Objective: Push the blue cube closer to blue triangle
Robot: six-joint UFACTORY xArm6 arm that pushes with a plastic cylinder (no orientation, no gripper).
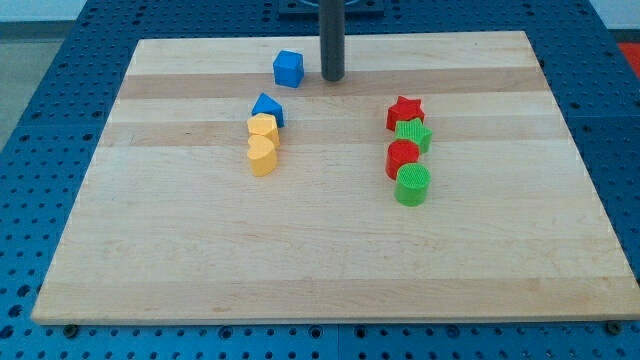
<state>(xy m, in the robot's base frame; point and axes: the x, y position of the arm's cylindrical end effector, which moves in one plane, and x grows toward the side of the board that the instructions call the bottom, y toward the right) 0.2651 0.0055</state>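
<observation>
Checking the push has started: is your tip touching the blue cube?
Apart. The camera view shows a strip of bare wood between my tip and the blue cube, which sits to its left.

**Even overhead light, soft shadows on a pale tabletop**

Bright, diffuse light falls evenly across the wooden tabletop point(330, 250), with no hot spots or glare on its matte grain. Shadows are faint and short: a small dark smudge hugs the base of my tip point(332, 78), and thin soft shadows sit close under the blue cube point(288, 68) and the green cylinder point(412, 186), suggesting light from above. Colours read saturated and clean. Focus is fair across the board, though block edges look slightly soft and the frame is low in resolution. The board's edges run straight, showing perspective narrowing toward the view's top but no visible bending.
</observation>
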